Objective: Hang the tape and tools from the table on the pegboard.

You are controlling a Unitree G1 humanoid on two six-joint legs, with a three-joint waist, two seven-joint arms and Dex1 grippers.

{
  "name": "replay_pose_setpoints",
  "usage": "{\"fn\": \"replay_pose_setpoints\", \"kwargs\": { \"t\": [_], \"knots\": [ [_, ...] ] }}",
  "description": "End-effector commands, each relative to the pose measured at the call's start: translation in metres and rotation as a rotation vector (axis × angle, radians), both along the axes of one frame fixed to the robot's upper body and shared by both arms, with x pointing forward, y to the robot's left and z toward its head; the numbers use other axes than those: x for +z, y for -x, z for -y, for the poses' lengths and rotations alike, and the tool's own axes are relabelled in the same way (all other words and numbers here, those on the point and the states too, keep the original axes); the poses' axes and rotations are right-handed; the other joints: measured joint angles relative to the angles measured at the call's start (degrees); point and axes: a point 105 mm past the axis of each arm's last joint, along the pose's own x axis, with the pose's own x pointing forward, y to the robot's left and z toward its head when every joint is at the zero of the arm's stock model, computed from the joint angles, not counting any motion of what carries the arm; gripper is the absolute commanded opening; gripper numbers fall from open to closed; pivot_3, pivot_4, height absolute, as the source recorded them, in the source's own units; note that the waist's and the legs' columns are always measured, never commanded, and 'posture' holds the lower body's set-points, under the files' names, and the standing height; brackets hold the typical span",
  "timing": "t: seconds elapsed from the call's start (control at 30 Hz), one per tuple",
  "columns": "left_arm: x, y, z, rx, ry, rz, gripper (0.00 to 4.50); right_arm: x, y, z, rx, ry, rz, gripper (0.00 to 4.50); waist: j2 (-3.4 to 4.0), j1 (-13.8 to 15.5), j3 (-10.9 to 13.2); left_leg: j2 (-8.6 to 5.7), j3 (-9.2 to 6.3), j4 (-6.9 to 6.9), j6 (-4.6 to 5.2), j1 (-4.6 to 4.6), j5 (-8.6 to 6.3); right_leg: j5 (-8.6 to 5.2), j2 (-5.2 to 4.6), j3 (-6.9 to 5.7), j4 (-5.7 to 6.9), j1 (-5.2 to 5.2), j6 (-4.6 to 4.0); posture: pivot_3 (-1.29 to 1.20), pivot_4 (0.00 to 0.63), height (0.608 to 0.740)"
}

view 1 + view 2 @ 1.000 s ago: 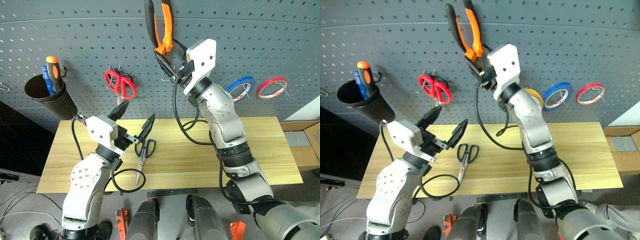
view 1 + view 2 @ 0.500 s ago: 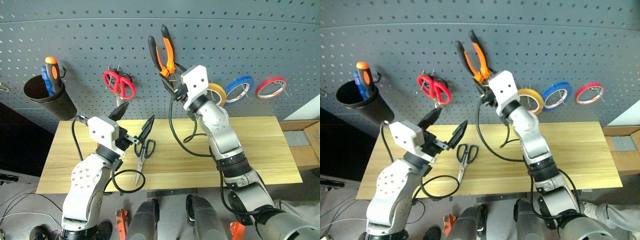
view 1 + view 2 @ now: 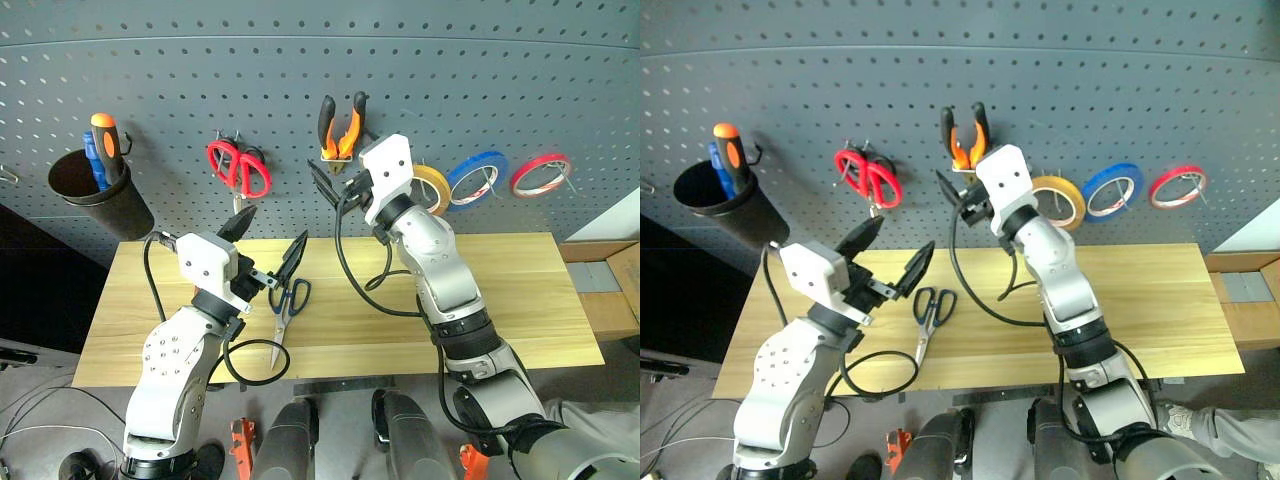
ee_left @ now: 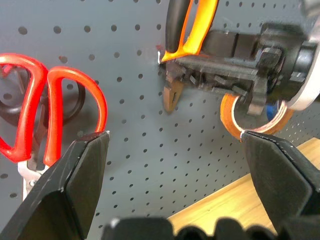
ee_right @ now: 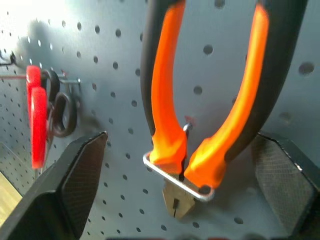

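Nearest: left gripper [image 3: 271, 249] hovers over the left half of the bench [image 3: 520, 300], jaws spread wide, nothing between them.

Just beside and below it, dark-blue-handled scissors [image 3: 285, 305] lie flat on the bench, handles toward the pegboard, blades toward the front edge. A black cable loops over the blade tips.

Farther back: right gripper [image 3: 958, 195] is raised to the pegboard [image 3: 480, 70], jaws spread, flanking the pliers [image 3: 340, 126] without pinching them. The right wrist view shows both black fingers [image 5: 75, 180] standing clear of the orange-and-black handles.

Pliers hang nose-down in a small metal loop hook [image 5: 175, 177], handles pointing up and splayed.

On the pegboard, left to right:
- black cup [image 3: 95, 200] holding orange-and-blue-handled screwdrivers [image 3: 103, 145]
- red-handled scissors [image 3: 240, 168]
- pliers
- yellow tape roll [image 3: 1060, 200], just beside the right wrist
- blue tape roll [image 3: 480, 175]
- red tape roll [image 3: 542, 175]
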Motion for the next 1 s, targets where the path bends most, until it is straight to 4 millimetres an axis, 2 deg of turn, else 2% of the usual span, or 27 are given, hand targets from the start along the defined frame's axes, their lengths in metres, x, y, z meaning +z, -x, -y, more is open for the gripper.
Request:
{"fn": "replay_pose_setpoints", "kwargs": {
  "t": [0.03, 0.13, 0.27, 0.4, 0.47, 0.53, 0.6, 0.7, 0.83, 1.0],
  "knots": [
    [0.003, 0.002, -0.007, 0.028, -0.003, 0.020, 4.50, 0.001, 0.016, 0.006, 0.065, -0.011, -0.010, 4.49, -0.01, 0.0, 0.0, 0.00, 0.00, 0.00, 0.00, 0.00, 0.00, 0.00, 0.00, 0.00, 0.00, 0.00, 0.00, 0.03, 0.266, 0.740],
    [-0.011, -0.001, -0.018, 0.074, -0.011, -0.037, 4.50, -0.020, 0.033, 0.010, 0.184, 0.066, -0.114, 4.49, -0.05, 0.1, -0.1, 0.00, -0.02, -0.01, 0.00, 0.00, 0.00, 0.00, 0.00, 0.00, -0.03, 0.03, 0.00, 0.03, 0.266, 0.740],
    [-0.031, 0.000, -0.032, 0.087, 0.034, -0.165, 4.50, -0.051, 0.058, 0.030, 0.289, 0.177, -0.318, 4.49, -0.06, 0.1, -0.1, 0.00, -0.02, 0.00, 0.02, -0.01, -0.01, 0.00, -0.01, 0.04, -0.02, 0.04, 0.00, 0.00, 0.277, 0.740],
    [-0.055, 0.002, -0.037, 0.099, 0.024, -0.276, 4.50, -0.080, 0.086, 0.040, 0.420, 0.276, -0.499, 4.49, -0.10, -0.1, -0.1, 0.03, -0.06, 0.02, 0.05, 0.07, -0.02, 0.01, 0.00, 0.01, -0.02, 0.14, -0.02, -0.01, 0.273, 0.740],
    [-0.080, 0.002, -0.036, 0.113, -0.006, -0.427, 4.50, -0.105, 0.108, 0.042, 0.522, 0.366, -0.624, 4.49, -0.12, 0.0, -0.2, 0.03, -0.06, 0.02, 0.09, 0.14, -0.03, 0.01, 0.00, 0.01, -0.02, 0.21, -0.02, -0.01, 0.273, 0.740],
    [-0.114, 0.005, -0.034, 0.148, -0.207, -0.604, 4.50, -0.127, 0.124, 0.044, 0.574, 0.430, -0.718, 4.49, -0.17, 0.0, -0.2, 0.03, -0.07, 0.02, 0.27, 0.19, -0.14, 0.01, 0.01, -0.01, -0.01, 0.26, -0.02, -0.01, 0.272, 0.740],
    [-0.126, 0.007, -0.034, 0.176, -0.265, -0.681, 4.50, -0.140, 0.127, 0.043, 0.571, 0.449, -0.750, 4.49, -0.19, 0.0, -0.2, 0.02, -0.08, 0.01, 0.31, 0.25, -0.15, 0.01, 0.04, -0.01, -0.01, 0.33, -0.01, -0.01, 0.269, 0.740],
    [-0.129, 0.003, -0.035, 0.239, -0.225, -0.737, 4.50, -0.156, 0.119, 0.043, 0.501, 0.477, -0.748, 4.49, -0.28, 0.0, -0.3, 0.00, -0.05, 0.03, 0.30, 0.27, -0.14, 0.08, 0.04, 0.04, 0.00, 0.32, 0.00, 0.00, 0.270, 0.740],
    [-0.144, 0.012, -0.027, 0.249, -0.239, -0.867, 4.50, -0.146, 0.101, 0.036, 0.425, 0.378, -0.615, 4.49, -0.42, -0.1, -0.4, 0.02, -0.09, 0.04, 0.04, 0.35, 0.00, 0.13, 0.04, 0.02, 0.07, 0.35, -0.03, -0.01, 0.271, 0.740],
    [-0.152, 0.012, -0.025, 0.287, -0.244, -0.943, 4.50, -0.146, 0.096, 0.035, 0.404, 0.348, -0.570, 4.49, -0.46, 0.2, -0.5, 0.02, -0.11, 0.03, -0.03, 0.37, 0.04, 0.13, 0.05, 0.01, 0.08, 0.34, -0.03, -0.01, 0.270, 0.740]
  ]
}}
